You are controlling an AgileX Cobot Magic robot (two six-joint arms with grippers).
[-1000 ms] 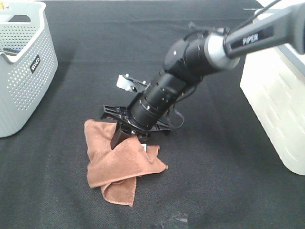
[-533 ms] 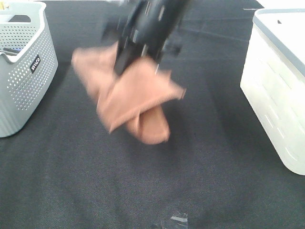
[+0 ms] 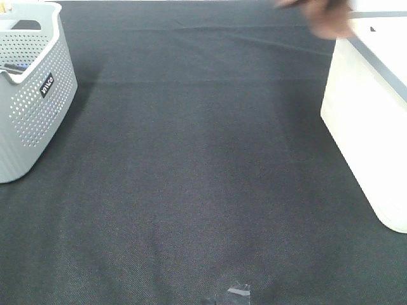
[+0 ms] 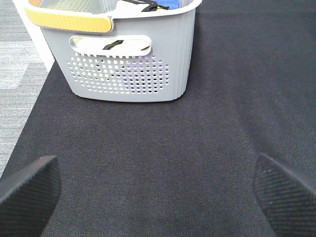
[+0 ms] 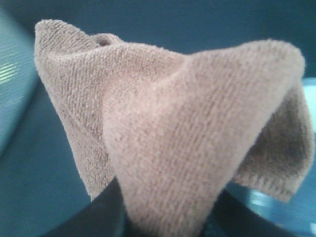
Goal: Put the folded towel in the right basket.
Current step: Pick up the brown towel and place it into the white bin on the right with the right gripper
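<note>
Black mat (image 3: 191, 190) lies bare: the folded towel (image 3: 327, 19) has risen to one o'clock, by the right basket (image 3: 369, 127). The right gripper (image 5: 165, 224) clamps it, nearly delivered; the left gripper (image 4: 158, 197) gapes empty.

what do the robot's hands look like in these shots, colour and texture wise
The left hand shows just two fingertips: black, rounded pads with a fine criss-cross weave texture. The right hand is only a smooth black shape, mostly hidden by the folded towel. No cables, labels or markings show on either.
</note>
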